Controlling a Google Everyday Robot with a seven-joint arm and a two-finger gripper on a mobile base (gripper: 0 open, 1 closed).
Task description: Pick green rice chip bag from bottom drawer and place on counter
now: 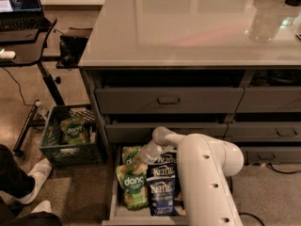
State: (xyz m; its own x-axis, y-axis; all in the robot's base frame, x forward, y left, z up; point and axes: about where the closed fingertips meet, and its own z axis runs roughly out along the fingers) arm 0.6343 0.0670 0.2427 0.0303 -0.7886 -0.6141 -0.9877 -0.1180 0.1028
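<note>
The bottom drawer (114, 192) is pulled open below the cabinet. In it lie a green rice chip bag (132, 187) with a "dang" badge, a second green bag (130, 153) behind it, and blue Kettle bags (162, 192). My white arm reaches down into the drawer. My gripper (134, 161) is at the back left of the drawer, closed on the top of the front green bag and over the rear one. The counter (188, 27) is the wide glossy top above the drawers.
A dark crate (70, 135) with another green bag stands on the floor left of the drawer. A black desk with a laptop (21, 4) is at the far left. A person's white shoes (33, 178) are at the lower left. Closed grey drawers (169, 100) sit above.
</note>
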